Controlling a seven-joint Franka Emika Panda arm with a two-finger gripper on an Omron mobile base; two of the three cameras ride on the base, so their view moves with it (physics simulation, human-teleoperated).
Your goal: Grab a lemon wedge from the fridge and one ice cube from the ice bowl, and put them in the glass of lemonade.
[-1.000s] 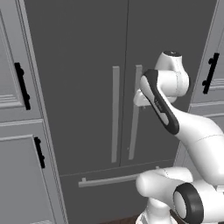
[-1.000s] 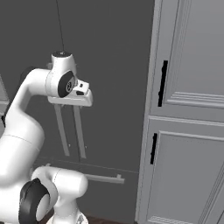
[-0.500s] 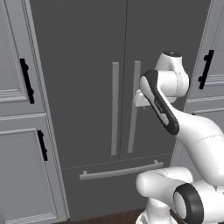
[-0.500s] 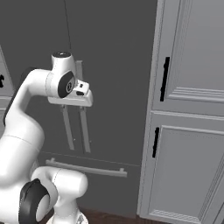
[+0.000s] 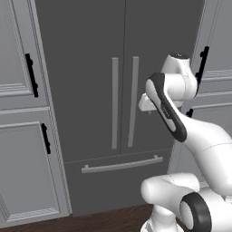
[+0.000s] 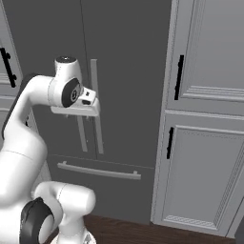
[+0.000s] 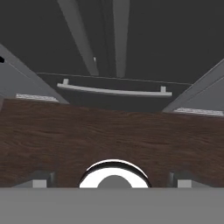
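At the far left in the left base view we see a light grey panelled cabinet (image 5: 22, 136) with black handles, flush against the fridge (image 5: 90, 68). The fridge's two doors are closed, its long vertical handles (image 5: 115, 103) side by side at the centre seam, and the bottom drawer's horizontal bar (image 5: 121, 164) runs below them. Our gripper (image 5: 146, 103) hangs in front of the right door, near the right handle; we cannot tell whether its jaws are wide or narrow. Further right stand more panelled cabinets (image 6: 209, 157). In the hand view, dark wood floor (image 7: 109, 135) lies before the drawer.
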